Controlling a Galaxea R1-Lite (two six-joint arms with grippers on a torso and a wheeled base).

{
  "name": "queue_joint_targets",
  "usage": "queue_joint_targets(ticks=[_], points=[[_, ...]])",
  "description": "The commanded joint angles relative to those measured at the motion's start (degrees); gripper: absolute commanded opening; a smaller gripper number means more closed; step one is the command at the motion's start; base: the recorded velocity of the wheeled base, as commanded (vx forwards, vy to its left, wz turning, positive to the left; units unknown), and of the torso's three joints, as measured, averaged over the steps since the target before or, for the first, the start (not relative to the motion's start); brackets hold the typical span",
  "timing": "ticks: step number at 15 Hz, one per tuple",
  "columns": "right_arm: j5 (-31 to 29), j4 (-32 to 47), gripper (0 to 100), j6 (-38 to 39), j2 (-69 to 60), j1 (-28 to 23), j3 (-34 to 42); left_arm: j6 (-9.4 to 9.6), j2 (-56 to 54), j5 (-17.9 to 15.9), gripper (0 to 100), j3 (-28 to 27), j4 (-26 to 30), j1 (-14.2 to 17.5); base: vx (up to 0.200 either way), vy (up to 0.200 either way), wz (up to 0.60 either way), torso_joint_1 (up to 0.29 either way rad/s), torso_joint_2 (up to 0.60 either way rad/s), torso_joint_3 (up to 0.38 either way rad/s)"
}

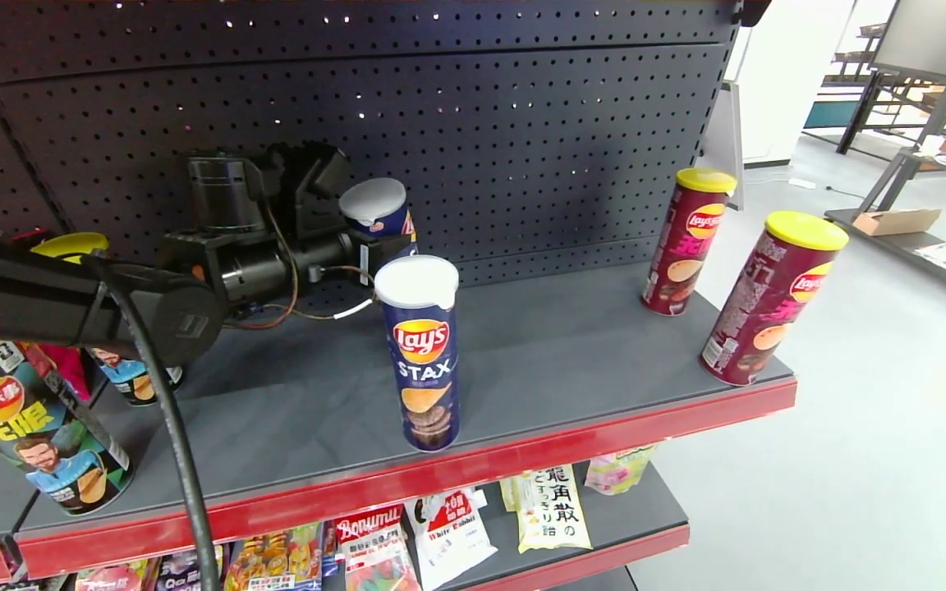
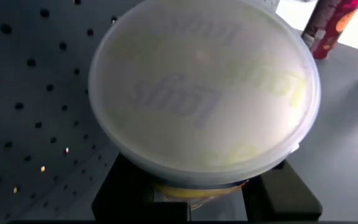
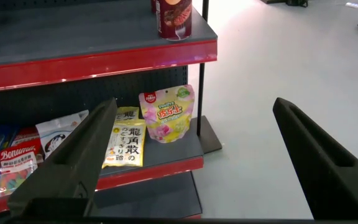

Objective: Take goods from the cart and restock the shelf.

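My left gripper is over the grey shelf, close to the black pegboard, shut on a blue chips can with a white lid. In the left wrist view that lid looms large, with the gripper closed around the can beneath it. A second blue chips can stands upright near the shelf's red front edge, just in front of the held one. My right gripper is open with nothing between its fingers, facing the lower shelf.
Two maroon cans with yellow lids stand at the shelf's right end. Several yellow-lidded cans crowd the left end. Snack bags lie on the lower shelf. Open floor lies to the right.
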Motion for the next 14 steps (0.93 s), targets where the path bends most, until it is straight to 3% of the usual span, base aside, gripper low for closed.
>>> queue_joint_targets(ticks=[1, 14], points=[[0.0, 0.0, 100, 0.0, 0.0, 0.0, 0.0, 0.02, 2.4, 0.0, 0, -2.9, 0.1, -0.5, 0.0, 0.0, 0.0, 0.0, 0.0, 0.0], [-0.1, 0.0, 100, 0.0, 0.0, 0.0, 0.0, 0.28, 4.5, -0.2, 0, -2.7, 0.6, -0.9, 0.0, 0.0, 0.0, 0.0, 0.0, 0.0]])
